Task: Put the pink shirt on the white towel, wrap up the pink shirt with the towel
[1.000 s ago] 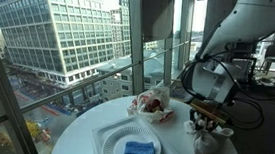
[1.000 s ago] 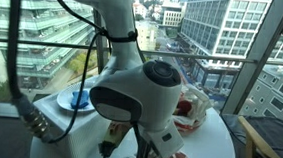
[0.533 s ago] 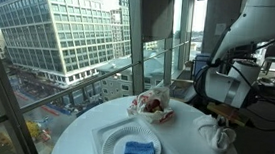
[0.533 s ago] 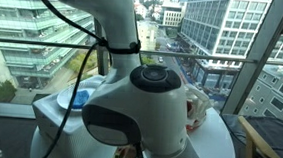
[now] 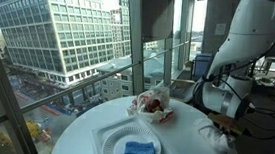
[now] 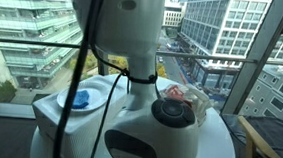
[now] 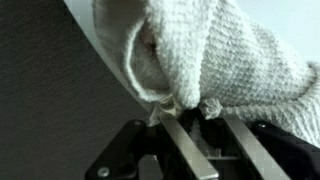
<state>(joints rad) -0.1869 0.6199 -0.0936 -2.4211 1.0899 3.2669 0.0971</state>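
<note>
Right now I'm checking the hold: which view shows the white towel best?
Wrist view: the white towel fills it, weave clear. In an exterior view it is a small pale lump; the robot arm hides it elsewhere.

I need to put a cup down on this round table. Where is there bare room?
Bare: the middle of the table, between the plate, the red-and-white bundle and the gripper. Crowded: the edge where it holds a pale cloth.

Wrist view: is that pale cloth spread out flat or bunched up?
Bunched up: the pale cloth is crumpled in folds, one gathered corner pinched in the gripper.
</note>
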